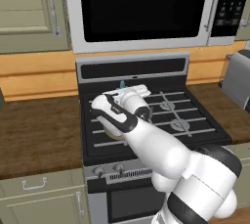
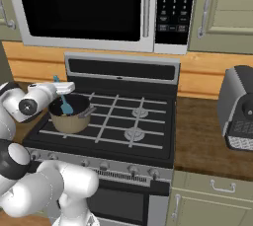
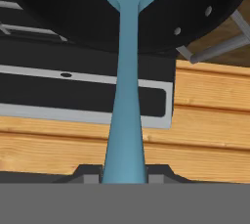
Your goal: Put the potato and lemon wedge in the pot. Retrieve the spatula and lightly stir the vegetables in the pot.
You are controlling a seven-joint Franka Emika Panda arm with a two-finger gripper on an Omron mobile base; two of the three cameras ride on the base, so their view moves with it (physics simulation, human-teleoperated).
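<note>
Stove (image 2: pixel 148 143), front-left burner: gripper (image 3: pixel 125 176) clamps spatula (image 3: pixel 126 96), blade inside pot (image 2: pixel 69 120). Risk: hard stirring shoves pot off grate.

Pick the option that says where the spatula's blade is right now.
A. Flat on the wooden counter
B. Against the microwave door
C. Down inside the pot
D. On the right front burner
C: the gripper holds the spatula by its handle, and the blade reaches down into the dark inside of the pot.
</note>
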